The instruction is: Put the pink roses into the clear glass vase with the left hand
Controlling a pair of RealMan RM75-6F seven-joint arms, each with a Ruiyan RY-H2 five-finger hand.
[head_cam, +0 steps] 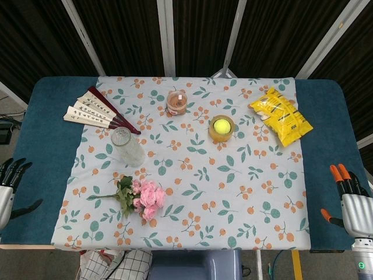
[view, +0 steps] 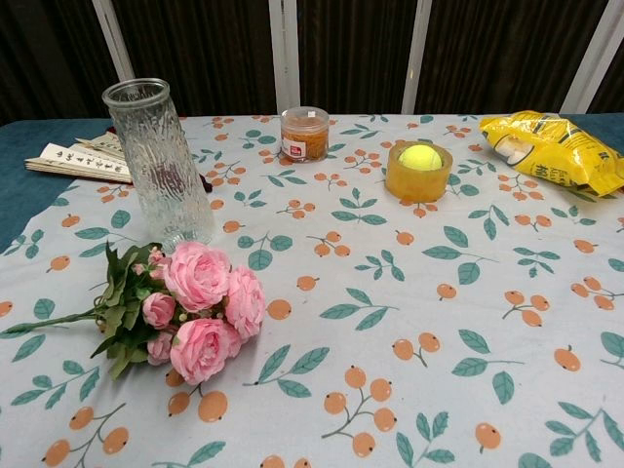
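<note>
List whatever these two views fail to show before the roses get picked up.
- Left hand: cut by the head view's left edge; absent from the chest view.
- Right hand: only at the head view's right edge; its palm is hidden.
- Folding fan: its writing is too small to read, and the glass vase covers its end in the chest view.
- Small jar: label unreadable.
- Pink roses: stem end blends into the cloth.

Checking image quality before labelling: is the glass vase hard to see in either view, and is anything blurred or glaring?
Head view: evenly lit, sharp; the clear glass vase blends into the patterned cloth. Chest view: vase stands out against the dark backdrop, the pink roses are crisp, and the yellow bag shows mild sheen.
</note>
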